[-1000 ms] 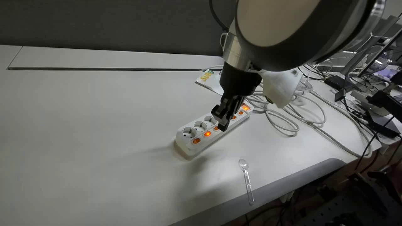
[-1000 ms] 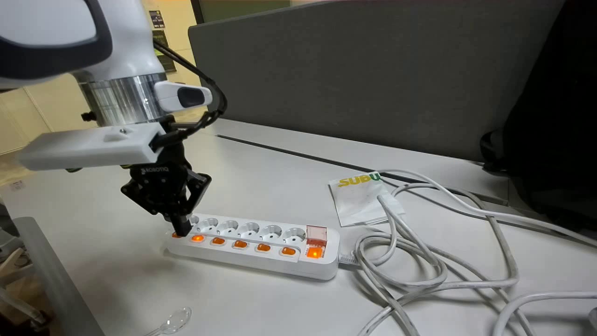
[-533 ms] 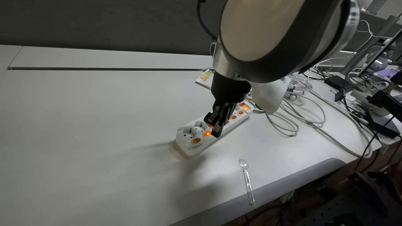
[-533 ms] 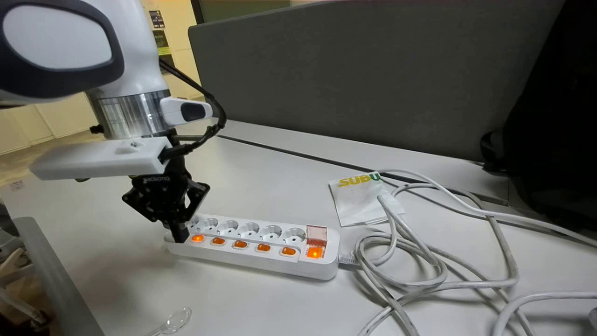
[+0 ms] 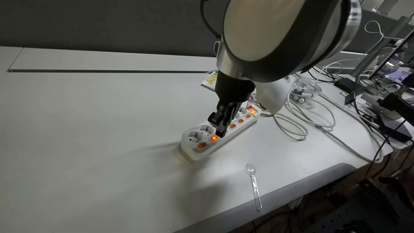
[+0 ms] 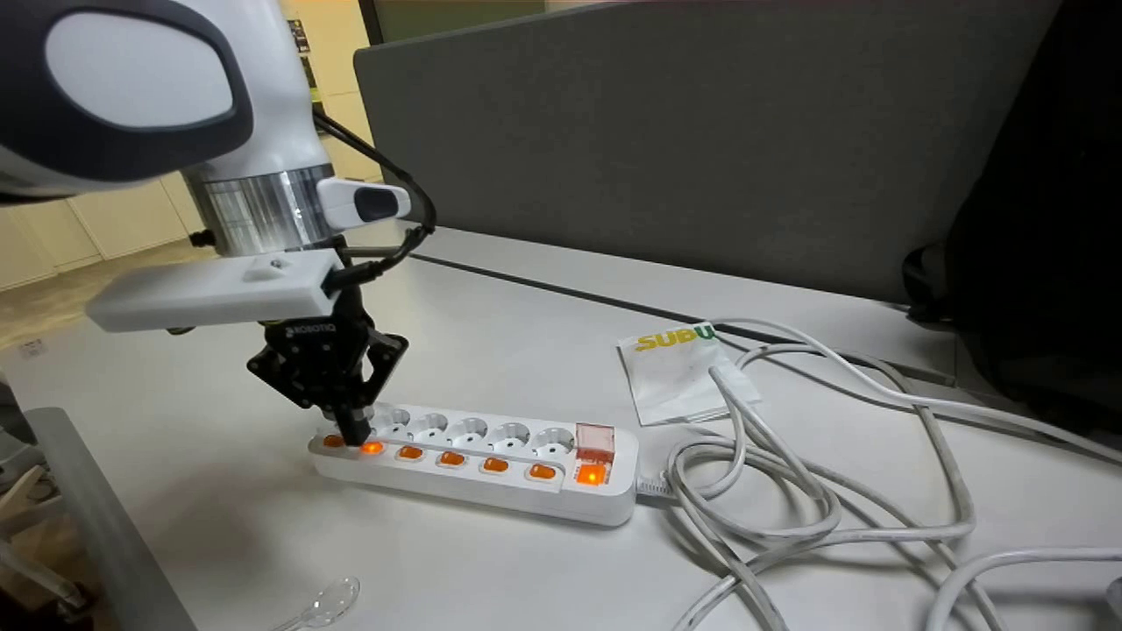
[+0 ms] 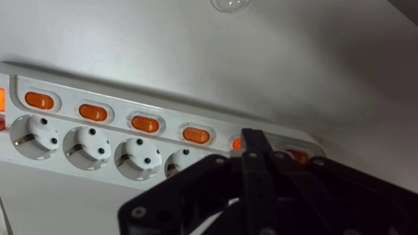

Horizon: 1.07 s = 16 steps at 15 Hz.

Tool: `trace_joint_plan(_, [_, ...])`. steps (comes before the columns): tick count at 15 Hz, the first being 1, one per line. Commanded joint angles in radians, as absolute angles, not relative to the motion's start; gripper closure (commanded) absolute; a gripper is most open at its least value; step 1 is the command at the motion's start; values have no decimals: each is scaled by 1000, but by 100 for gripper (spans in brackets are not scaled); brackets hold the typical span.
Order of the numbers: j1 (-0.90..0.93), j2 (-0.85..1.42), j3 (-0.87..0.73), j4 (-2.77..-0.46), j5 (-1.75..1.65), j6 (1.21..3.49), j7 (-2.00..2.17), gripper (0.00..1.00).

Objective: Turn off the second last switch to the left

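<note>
A white power strip (image 5: 212, 148) with a row of orange switches lies on the table; it shows in both exterior views (image 6: 473, 487) and in the wrist view (image 7: 169, 114). The second switch from its far end (image 6: 372, 448) glows orange; it also shows in an exterior view (image 5: 213, 138) and partly behind a fingertip in the wrist view (image 7: 236, 143). The end switch (image 6: 333, 441) is unlit. My gripper (image 6: 355, 433) is shut and empty, pointing down just above the strip between these two switches. Whether the fingertips (image 7: 256, 135) touch the strip I cannot tell.
The large switch (image 6: 590, 474) at the cable end glows. Coiled grey cables (image 6: 754, 526) and a paper napkin (image 6: 684, 372) lie beyond that end. A clear plastic spoon (image 5: 254, 184) lies near the table's front edge. A grey partition (image 6: 701, 149) stands behind.
My shut gripper has first moved down towards the strip's end switch, then risen a little and shifted back towards the lit switch. The second switch stays lit.
</note>
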<state>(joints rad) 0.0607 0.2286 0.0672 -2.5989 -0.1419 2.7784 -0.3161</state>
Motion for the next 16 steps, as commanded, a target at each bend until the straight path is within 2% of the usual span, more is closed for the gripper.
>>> trace_joint_plan(1, [60, 258, 56, -2570, -181, 2795, -285, 100])
trace_joint_plan(16, [58, 316, 58, -2559, -181, 2830, -283, 100])
